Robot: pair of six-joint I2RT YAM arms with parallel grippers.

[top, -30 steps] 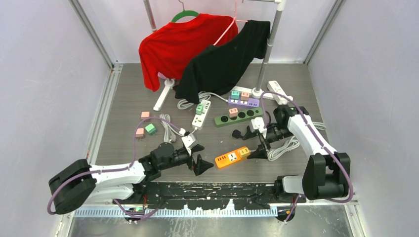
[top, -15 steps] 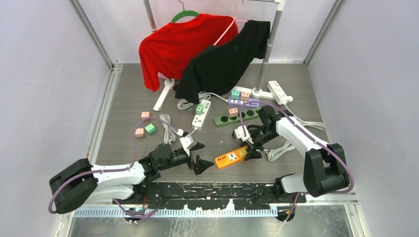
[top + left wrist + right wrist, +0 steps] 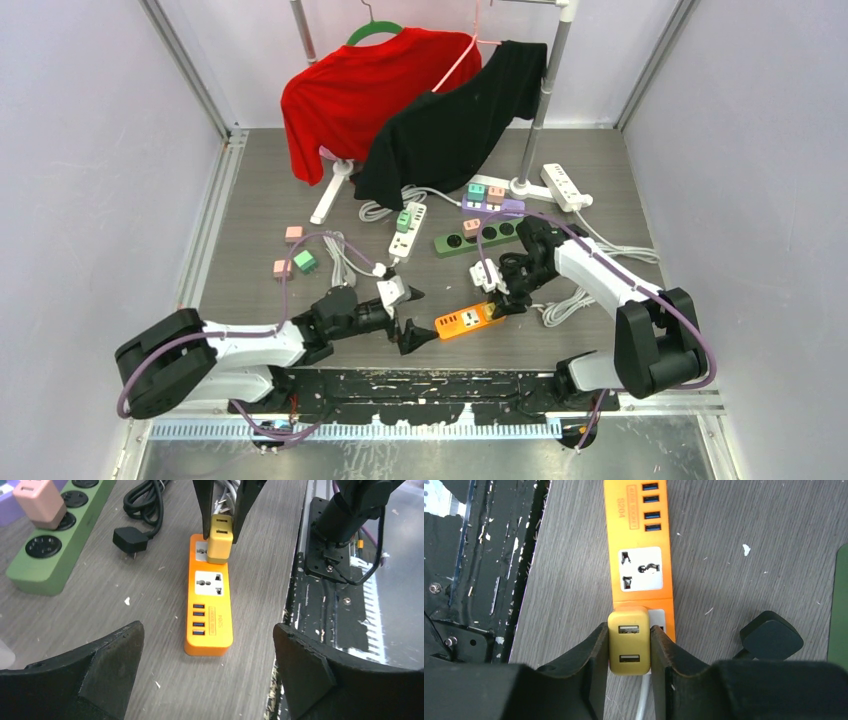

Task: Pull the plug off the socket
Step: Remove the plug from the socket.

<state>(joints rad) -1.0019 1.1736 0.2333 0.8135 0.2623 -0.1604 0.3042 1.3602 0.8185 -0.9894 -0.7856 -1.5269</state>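
An orange power strip lies on the table near the front. A yellow plug with two USB ports stands in the socket at the strip's right end. My right gripper comes down from above and is shut on the yellow plug, one finger pressed on each side. My left gripper stands wide open just off the strip's left end, holding nothing and apart from the strip.
A black plug with its cable lies beside the strip. A green power strip lies behind, with white and purple strips, small adapters and white cables further back. A clothes rack with a red shirt and a black shirt stands at the rear.
My right gripper came down to the orange strip and closed on the yellow plug. My left gripper crept right toward the strip, still open.
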